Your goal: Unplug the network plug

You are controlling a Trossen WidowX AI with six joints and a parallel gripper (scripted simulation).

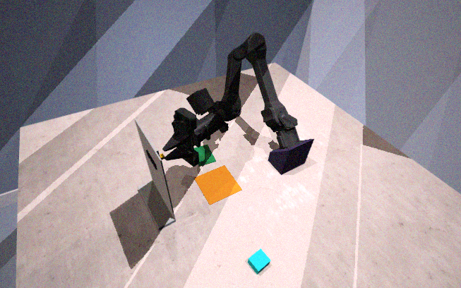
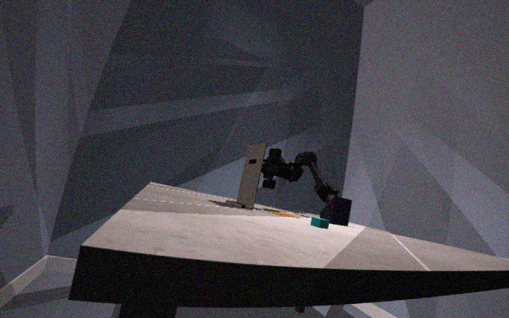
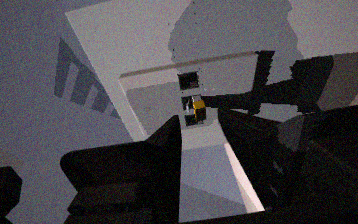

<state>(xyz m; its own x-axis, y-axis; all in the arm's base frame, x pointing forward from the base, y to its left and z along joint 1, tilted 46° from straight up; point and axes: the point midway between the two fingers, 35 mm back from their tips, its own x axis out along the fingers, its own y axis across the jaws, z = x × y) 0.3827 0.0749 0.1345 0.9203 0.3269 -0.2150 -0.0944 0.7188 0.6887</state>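
The small yellow plug (image 1: 161, 155) (image 3: 199, 106) sits in a socket on the near face of the upright panel (image 1: 159, 178) (image 2: 250, 181). Its thin tab is too small to make out clearly. My gripper (image 1: 164, 153) (image 3: 198, 116) is partly open, its fingertips apart and close to the panel at the plug's height. In the wrist view the plug shows in the gap between the fingertips; whether a finger touches it cannot be told. An orange square (image 1: 218, 184) and a green square (image 1: 206, 156) lie flat on the table between the panel and the arm's base.
A cyan block (image 1: 258, 260) (image 2: 319, 222) lies on the table at the front in the top view. The dark arm base (image 1: 291, 157) (image 2: 338, 211) stands right of the squares. Dark socket openings (image 3: 188, 80) show around the plug.
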